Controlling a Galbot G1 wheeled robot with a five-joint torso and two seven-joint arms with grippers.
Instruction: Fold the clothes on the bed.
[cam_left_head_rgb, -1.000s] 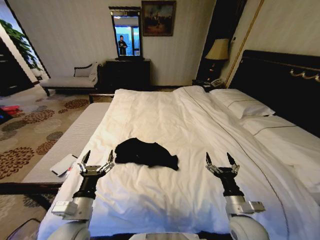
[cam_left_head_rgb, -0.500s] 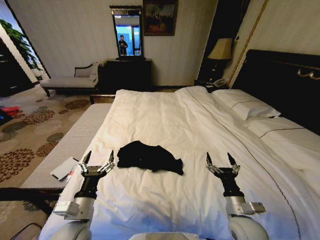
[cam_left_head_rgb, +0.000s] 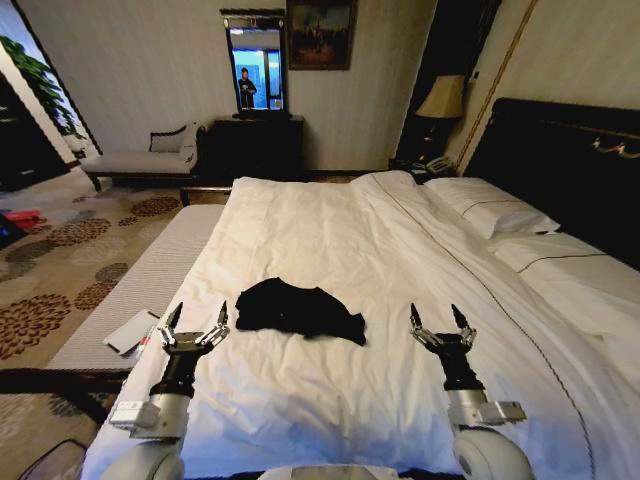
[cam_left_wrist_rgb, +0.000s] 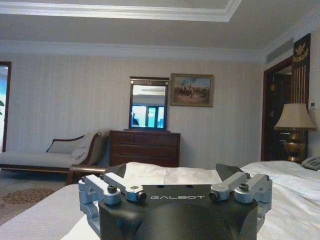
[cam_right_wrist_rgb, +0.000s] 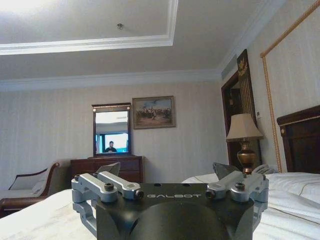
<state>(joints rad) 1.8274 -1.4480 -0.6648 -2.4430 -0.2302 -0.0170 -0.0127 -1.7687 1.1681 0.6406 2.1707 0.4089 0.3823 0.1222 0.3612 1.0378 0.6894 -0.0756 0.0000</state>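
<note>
The clothes, a black T-shirt, lie crumpled on the white duvet of the bed, near its front half. In the head view my left gripper is held open just left of the shirt, at the bed's left edge, not touching it. My right gripper is held open over the duvet a short way right of the shirt. In the left wrist view the left gripper has its fingers spread, nothing between them. Likewise the right gripper in the right wrist view holds nothing.
A striped bench runs along the bed's left side with a white flat item on it. Pillows and a dark headboard stand at the right. A dresser with mirror, a chaise longue and a lamp line the far wall.
The whole picture has shifted slightly, so the camera has moved a little. Both grippers stay open and in the same pose, and the shirt lies as before.
</note>
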